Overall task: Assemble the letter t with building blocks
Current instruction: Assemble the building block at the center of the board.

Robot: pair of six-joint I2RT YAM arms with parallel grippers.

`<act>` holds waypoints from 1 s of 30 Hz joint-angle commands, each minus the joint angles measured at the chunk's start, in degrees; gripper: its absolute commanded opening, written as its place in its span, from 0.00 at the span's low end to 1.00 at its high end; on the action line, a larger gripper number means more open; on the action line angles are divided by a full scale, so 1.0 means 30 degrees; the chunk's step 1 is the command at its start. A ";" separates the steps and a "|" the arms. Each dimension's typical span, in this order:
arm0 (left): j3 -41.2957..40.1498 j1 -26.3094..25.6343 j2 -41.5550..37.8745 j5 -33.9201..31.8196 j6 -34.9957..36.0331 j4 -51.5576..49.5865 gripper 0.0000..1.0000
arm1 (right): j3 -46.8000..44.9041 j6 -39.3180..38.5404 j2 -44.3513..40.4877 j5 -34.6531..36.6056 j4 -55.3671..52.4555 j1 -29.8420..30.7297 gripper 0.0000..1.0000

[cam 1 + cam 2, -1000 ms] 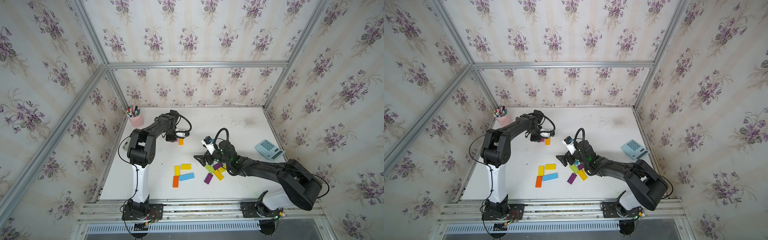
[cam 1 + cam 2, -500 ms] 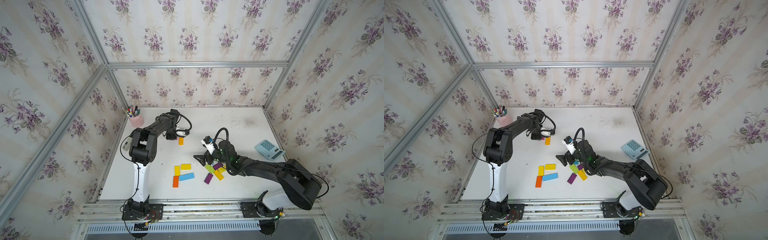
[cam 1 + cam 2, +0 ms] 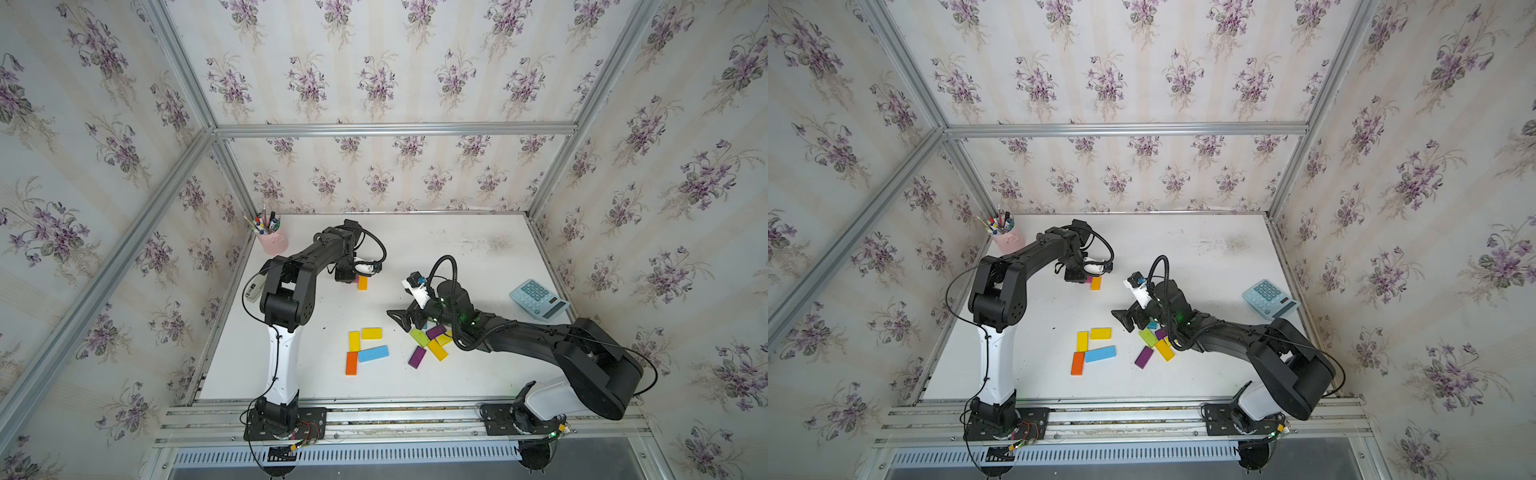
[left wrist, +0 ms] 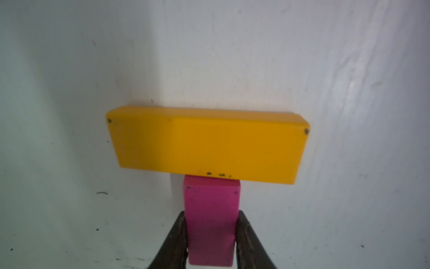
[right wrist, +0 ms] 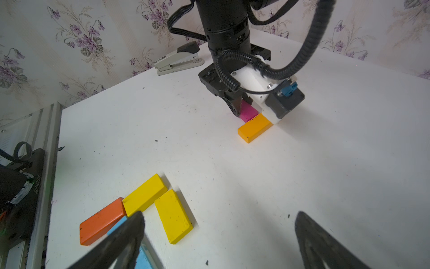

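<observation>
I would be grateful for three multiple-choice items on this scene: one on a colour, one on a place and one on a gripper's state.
1. The left gripper holds a block of which colour?
A) teal
B) magenta
C) lime

2. Where does that block meet the orange-yellow block?
A) midway along its long side
B) at a short end
C) nowhere, they lie apart

3. The right gripper is:
A) shut on a purple block
B) shut on nothing
C) open and empty

Answers:
1 B: the left wrist view shows magenta in its grip.
2 A: its end butts the middle of the long side.
3 C: its jaws stand wide apart with nothing between them.
</observation>
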 commanded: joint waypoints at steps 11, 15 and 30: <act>0.0133 -0.0024 0.0269 0.0313 0.0178 -0.0313 0.33 | 0.0189 -0.0319 0.0141 -0.0112 0.0155 -0.0012 1.00; 0.0162 -0.0053 0.0411 0.0284 0.0146 -0.0319 0.33 | 0.0190 -0.0319 0.0162 -0.0134 0.0135 -0.0007 1.00; 0.0177 -0.0111 0.0705 -0.0151 0.0291 0.0116 0.35 | 0.0263 -0.0348 0.0260 -0.0170 0.0077 -0.0017 1.00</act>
